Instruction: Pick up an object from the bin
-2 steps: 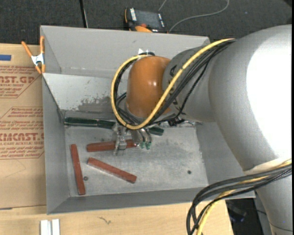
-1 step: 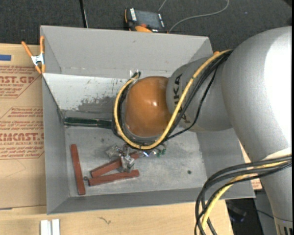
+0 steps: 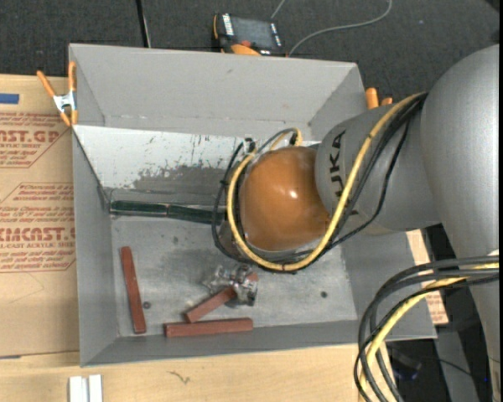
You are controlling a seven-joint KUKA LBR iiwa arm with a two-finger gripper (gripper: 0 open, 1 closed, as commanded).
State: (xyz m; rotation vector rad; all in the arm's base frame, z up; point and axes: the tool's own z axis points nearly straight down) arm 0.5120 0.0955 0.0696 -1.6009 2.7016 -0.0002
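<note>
My gripper (image 3: 237,283) is low over the front middle of the bin floor, under the orange dome on the wrist. A short red-brown stick (image 3: 204,309) lies slanted just to its left, and the stick's right end reaches up to the gripper. Whether that end is gripped is hidden. Just below, a longer red-brown stick (image 3: 210,328) lies flat along the bin's front wall.
A third red-brown stick (image 3: 133,290) lies lengthwise near the left wall. A long dark green rod (image 3: 161,211) lies across the back of the floor, and its right end passes under the arm. The arm covers the bin's right half.
</note>
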